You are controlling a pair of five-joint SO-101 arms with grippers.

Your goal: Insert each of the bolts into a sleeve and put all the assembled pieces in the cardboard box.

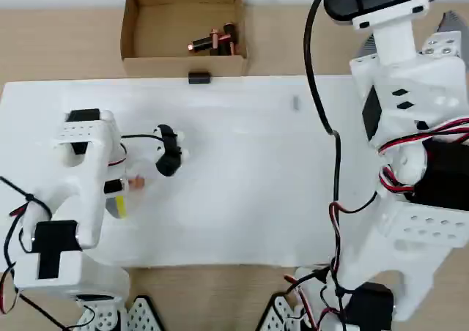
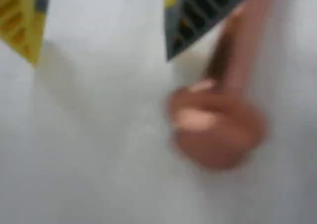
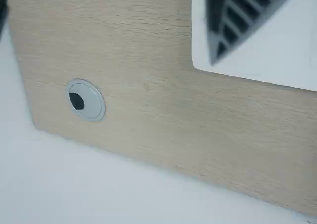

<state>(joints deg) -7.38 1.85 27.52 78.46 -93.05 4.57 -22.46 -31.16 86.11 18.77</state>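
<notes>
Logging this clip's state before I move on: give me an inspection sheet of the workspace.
Surface: white sheet on a wooden table.
Job's things: copper bolt lying on the sheet beside the left gripper; assembled pieces inside the cardboard box; small black piece, likely a sleeve, just outside the box.
Clutter: nothing seen.
Grippers: left gripper open, low over the sheet; right gripper over bare wood by the sheet's corner.
Cables: black cable running down beside the right arm.
Surroundings: grommet hole in the table.
</notes>
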